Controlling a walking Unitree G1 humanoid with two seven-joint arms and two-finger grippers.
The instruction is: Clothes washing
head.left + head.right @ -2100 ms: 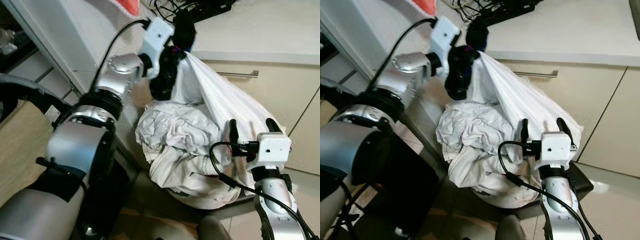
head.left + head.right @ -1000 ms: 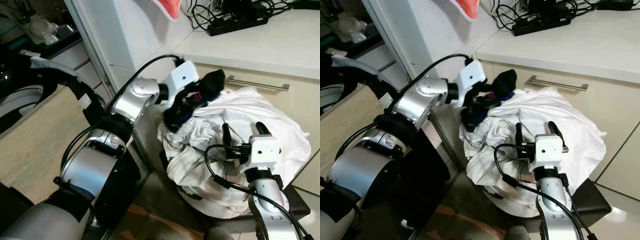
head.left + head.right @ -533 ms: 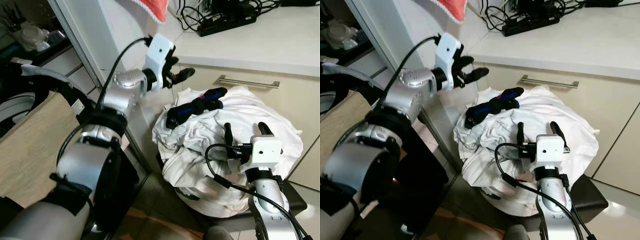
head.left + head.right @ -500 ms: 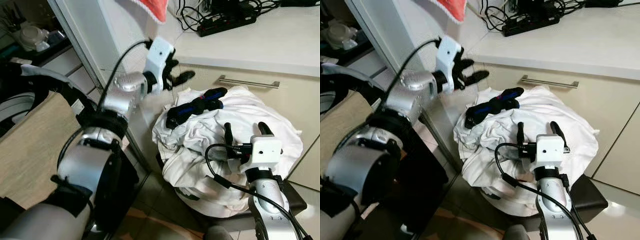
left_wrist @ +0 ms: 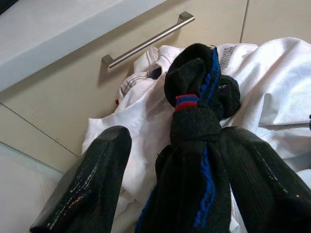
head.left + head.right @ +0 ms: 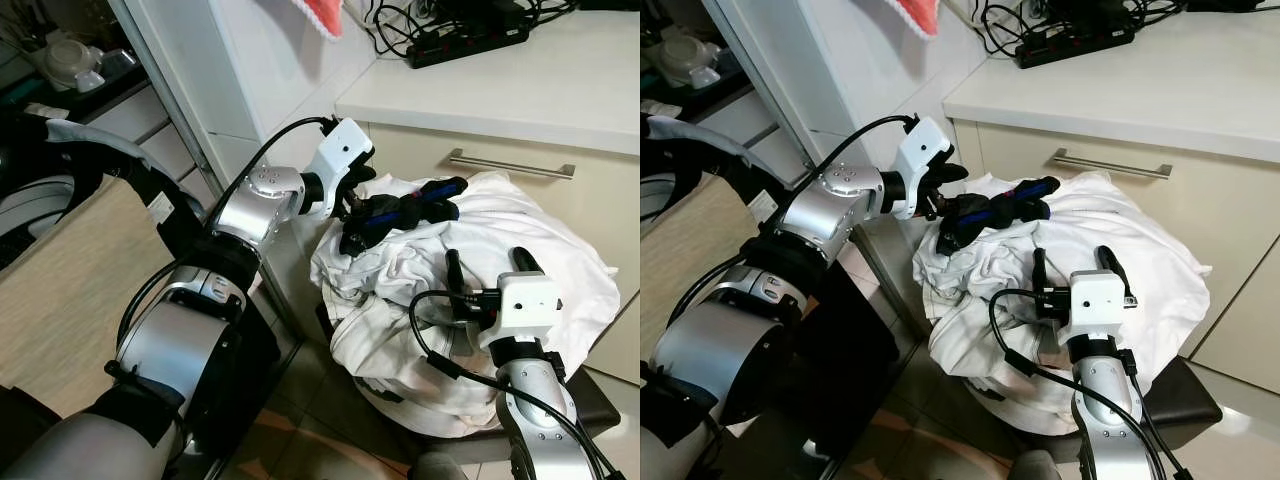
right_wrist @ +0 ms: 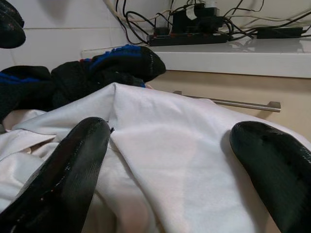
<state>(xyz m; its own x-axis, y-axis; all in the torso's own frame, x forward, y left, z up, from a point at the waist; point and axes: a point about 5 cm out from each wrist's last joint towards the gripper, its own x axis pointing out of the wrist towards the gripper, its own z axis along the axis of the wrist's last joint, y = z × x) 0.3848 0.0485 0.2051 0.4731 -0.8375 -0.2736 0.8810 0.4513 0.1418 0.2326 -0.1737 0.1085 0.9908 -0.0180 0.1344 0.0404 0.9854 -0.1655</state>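
Socks (image 6: 400,212), rolled into a dark bundle, lie on top of the white laundry heap (image 6: 520,240) in front of the cabinet drawer (image 6: 560,190), and your left gripper (image 5: 165,194) is right on them: in the left wrist view the two black fingers (image 5: 87,184) stand wide apart with the bundle running straight out between them, so its long axis lies along the gripper's own line of reach rather than across it. That is the relation your next move turns on, as I judge it; closing from here would pinch the near end of the roll from both sides. Your left arm is clearly the nearer one. Your right gripper (image 6: 485,268) hovers lower on the heap, also spread wide, with nothing but white cloth between its fingers and the bundle well beyond its tips. Look at the bundle itself: black knit with blue stripes down its length and a narrow red and blue band cinching it near the far end, where it swells into a rounded knob. It looks soft and likely to slip or unroll if you grip only the very end
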